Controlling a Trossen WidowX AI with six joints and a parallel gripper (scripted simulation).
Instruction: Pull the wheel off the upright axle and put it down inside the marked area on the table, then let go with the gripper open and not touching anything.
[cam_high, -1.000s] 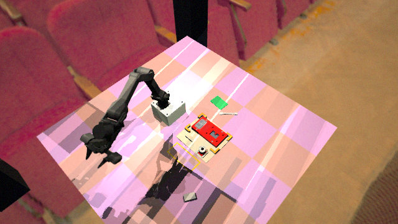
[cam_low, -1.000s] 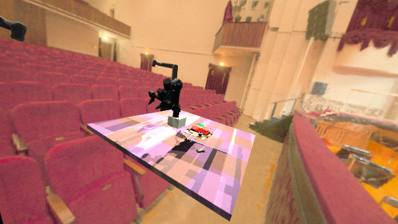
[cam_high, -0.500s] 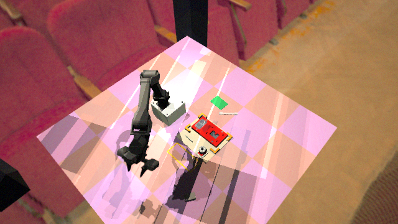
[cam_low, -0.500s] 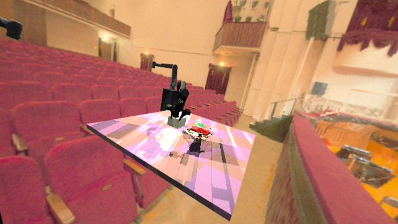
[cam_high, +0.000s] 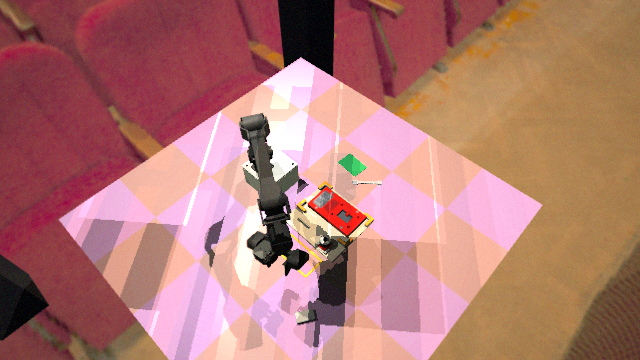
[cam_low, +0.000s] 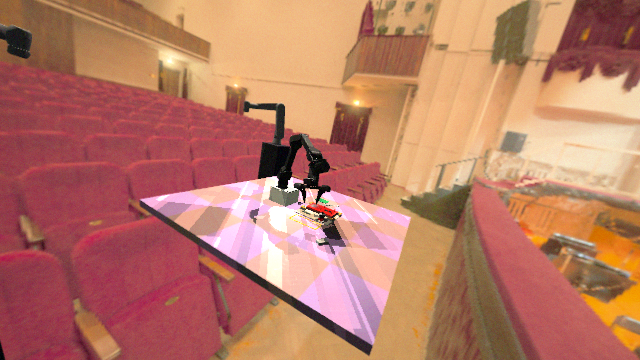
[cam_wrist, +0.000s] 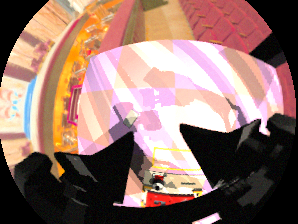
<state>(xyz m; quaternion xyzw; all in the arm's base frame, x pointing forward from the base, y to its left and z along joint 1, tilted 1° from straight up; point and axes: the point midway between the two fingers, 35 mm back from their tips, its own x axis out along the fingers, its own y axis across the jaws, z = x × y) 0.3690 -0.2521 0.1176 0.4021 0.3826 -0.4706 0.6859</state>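
The small dark wheel (cam_high: 325, 243) sits on its upright axle at the near corner of a cream board that carries a red plate (cam_high: 336, 213). The wheel also shows in the wrist view (cam_wrist: 160, 177). The marked area (cam_high: 303, 259) is a yellow outline on the table right beside that corner. My gripper (cam_high: 278, 255) hangs above the table just left of the board, over the edge of the marked area. It is open and empty, with the wheel a short way to its right. In the exterior view the gripper (cam_low: 311, 188) is above the board (cam_low: 323, 204).
A green square (cam_high: 352, 164) and a thin white tool (cam_high: 367, 182) lie behind the board. A small grey block (cam_high: 305, 316) lies near the front. The arm's white base (cam_high: 272, 172) stands left of the board. Red seats stand behind and to the left of the table.
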